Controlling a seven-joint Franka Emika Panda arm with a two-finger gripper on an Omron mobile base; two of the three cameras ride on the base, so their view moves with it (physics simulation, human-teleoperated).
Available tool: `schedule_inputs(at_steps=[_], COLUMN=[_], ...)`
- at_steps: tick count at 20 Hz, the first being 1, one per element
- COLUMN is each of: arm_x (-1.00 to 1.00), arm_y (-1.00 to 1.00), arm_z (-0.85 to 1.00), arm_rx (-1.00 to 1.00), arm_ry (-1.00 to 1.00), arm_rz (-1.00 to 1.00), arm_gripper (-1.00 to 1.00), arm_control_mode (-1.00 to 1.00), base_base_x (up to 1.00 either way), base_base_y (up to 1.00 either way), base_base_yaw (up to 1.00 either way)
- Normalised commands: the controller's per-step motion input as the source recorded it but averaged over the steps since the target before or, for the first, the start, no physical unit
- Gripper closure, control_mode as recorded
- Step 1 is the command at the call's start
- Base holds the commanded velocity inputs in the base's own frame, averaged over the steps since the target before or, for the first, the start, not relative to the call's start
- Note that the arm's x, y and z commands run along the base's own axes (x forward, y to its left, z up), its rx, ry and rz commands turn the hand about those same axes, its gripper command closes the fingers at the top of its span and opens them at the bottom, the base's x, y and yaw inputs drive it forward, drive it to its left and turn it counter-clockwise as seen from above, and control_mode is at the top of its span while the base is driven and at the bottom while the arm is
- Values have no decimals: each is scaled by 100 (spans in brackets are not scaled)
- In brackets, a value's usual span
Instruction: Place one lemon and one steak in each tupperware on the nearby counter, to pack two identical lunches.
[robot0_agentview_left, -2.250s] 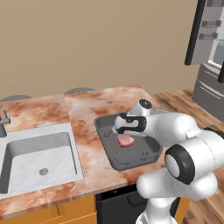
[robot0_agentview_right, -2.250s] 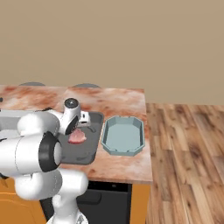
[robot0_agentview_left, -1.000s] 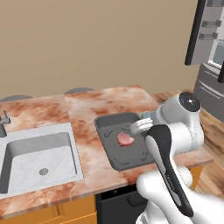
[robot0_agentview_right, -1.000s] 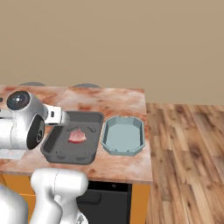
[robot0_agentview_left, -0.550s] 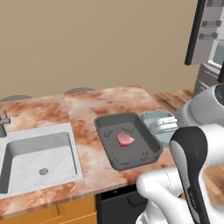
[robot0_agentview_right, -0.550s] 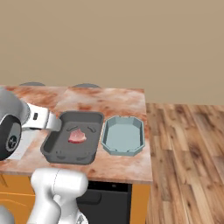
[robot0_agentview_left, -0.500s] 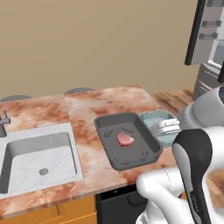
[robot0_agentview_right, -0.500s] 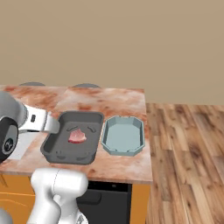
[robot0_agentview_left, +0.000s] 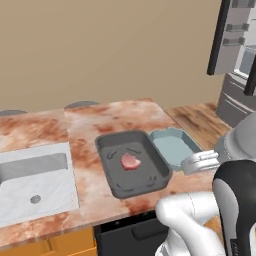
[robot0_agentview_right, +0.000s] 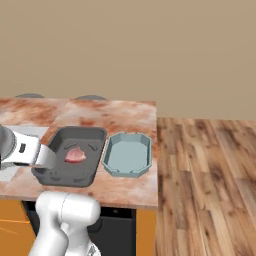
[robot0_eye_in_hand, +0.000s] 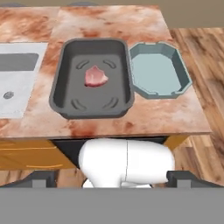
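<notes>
A rounder pink steak (robot0_agentview_left: 130, 161) (robot0_agentview_right: 75, 155) (robot0_eye_in_hand: 96, 76) lies flat in the middle of the dark grey rectangular tupperware (robot0_agentview_left: 107, 167) (robot0_agentview_right: 93, 167) (robot0_eye_in_hand: 59, 89). Right beside it stands the pale teal octagonal tupperware (robot0_agentview_left: 172, 145) (robot0_agentview_right: 127, 156) (robot0_eye_in_hand: 159, 70), with nothing in it. Both rest near the right end of the marbled counter (robot0_agentview_left: 85, 130) (robot0_agentview_right: 117, 115) (robot0_eye_in_hand: 109, 26). My gripper (robot0_eye_in_hand: 112, 180) is open and holds nothing; it hangs high and back from the counter's front edge, looking down on both containers. No lemon is in view.
A white sink basin (robot0_agentview_left: 35, 175) (robot0_eye_in_hand: 17, 78) is set into the counter left of the dark container. Wooden plank floor (robot0_agentview_right: 210, 175) runs past the counter's right end. A steel fridge (robot0_agentview_left: 240, 60) stands at the far right.
The arm has drawn back from over the dark grey tupperware, up and toward the base. The steak stays lying in that container; the gripper stays open.
</notes>
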Motion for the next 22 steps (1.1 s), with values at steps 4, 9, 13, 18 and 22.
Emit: schedule_inputs(at_steps=[4, 9, 13, 18, 22], arm_x=[0, 0, 0, 0, 0], arm_y=[0, 0, 0, 0, 0], arm_z=[0, 0, 0, 0, 0], arm_rx=[0, 0, 0, 0, 0], arm_ry=[0, 0, 0, 0, 0], arm_rz=[0, 0, 0, 0, 0], arm_gripper=[-100, -100, -100, -100, -100], arm_control_mode=[100, 100, 100, 100, 100], base_base_x=[17, -22, -28, 1, 80], base_base_y=[-100, -100, -100, -95, -41], base_base_yaw=[0, -7, -11, -11, -3])
